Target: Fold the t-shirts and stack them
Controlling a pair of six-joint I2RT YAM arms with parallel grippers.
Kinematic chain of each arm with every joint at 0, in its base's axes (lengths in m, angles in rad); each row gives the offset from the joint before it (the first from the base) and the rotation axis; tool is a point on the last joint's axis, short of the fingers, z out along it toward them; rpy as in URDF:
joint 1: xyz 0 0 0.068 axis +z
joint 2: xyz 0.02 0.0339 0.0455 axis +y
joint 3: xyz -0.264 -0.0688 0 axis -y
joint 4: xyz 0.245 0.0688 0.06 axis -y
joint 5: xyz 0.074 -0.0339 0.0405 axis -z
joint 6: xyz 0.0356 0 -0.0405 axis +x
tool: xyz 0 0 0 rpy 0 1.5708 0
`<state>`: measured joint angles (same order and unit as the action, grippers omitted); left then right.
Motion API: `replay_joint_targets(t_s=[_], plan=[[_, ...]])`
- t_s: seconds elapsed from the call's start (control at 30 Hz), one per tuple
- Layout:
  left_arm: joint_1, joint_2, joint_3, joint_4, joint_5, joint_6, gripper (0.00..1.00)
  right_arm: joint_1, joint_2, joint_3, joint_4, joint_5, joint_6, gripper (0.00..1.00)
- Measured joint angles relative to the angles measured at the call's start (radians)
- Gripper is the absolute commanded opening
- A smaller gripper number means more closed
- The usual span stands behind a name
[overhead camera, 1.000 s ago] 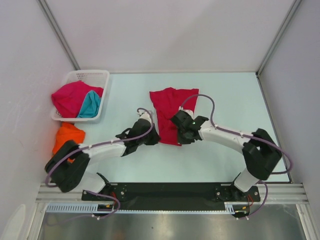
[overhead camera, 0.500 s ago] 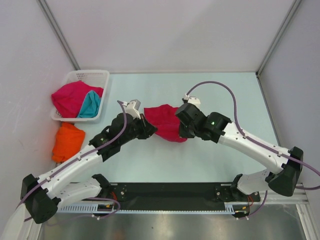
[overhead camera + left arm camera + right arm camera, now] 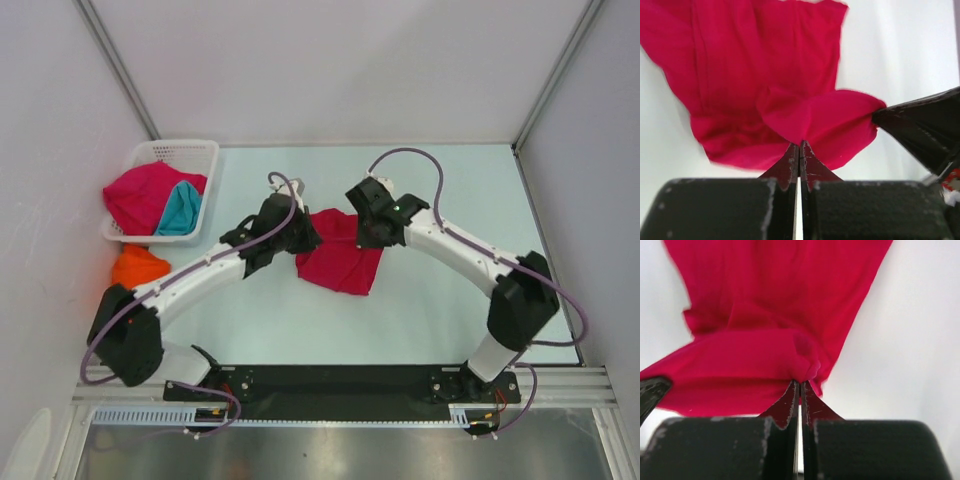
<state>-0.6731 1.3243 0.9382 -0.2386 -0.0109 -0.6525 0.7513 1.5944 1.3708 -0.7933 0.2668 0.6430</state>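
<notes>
Gripping one crimson t-shirt (image 3: 340, 262) along its near edge, both arms reach over the table (image 3: 450, 190) to the right of the white lattice basket (image 3: 190, 152), the reference point for this record. The left gripper (image 3: 800, 146) has its jaws pinched together on a fold of the red cloth, with only a hairline showing between the tips. The right gripper (image 3: 800, 384) is clamped the same way on a bunched corner of the same garment, on the side farther from the basket. The cloth is drawn taut between the two grips, and the rest of the shirt spreads below them, rumpled. It lies well apart from the basket. A second crimson t-shirt (image 3: 140, 195) sits heaped inside the basket and spills over its left rim. A teal t-shirt (image 3: 180, 212) is tucked beside it at the basket's near right corner. An orange t-shirt (image 3: 138, 268) lies crumpled on the table just in front of the basket, partly hidden by the left arm.
</notes>
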Motion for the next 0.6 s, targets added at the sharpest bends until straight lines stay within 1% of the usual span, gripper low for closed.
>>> replay_joint_targets(t_s=[0.13,0.23,0.37,0.43,0.53,0.57,0.6], plan=[[0.064,0.170,0.135,0.010,0.006,0.036,0.00,-0.084,0.172,0.131,0.025,-0.032,-0.057,0.00],[0.097,0.273,0.229,0.005,0.006,0.057,0.00,-0.124,0.271,0.229,0.027,-0.047,-0.092,0.00],[0.130,0.387,0.340,-0.011,0.006,0.071,0.01,-0.161,0.360,0.350,0.015,-0.048,-0.122,0.00],[0.143,0.434,0.386,-0.021,0.004,0.077,0.04,-0.174,0.381,0.390,0.013,-0.048,-0.131,0.00],[0.153,0.495,0.445,-0.038,-0.005,0.081,0.17,-0.193,0.400,0.431,0.002,-0.047,-0.141,0.00],[0.154,0.511,0.461,-0.048,-0.007,0.082,0.33,-0.198,0.406,0.444,-0.004,-0.047,-0.143,0.00],[0.156,0.526,0.476,-0.058,-0.011,0.085,0.37,-0.202,0.412,0.455,-0.006,-0.045,-0.144,0.00]])
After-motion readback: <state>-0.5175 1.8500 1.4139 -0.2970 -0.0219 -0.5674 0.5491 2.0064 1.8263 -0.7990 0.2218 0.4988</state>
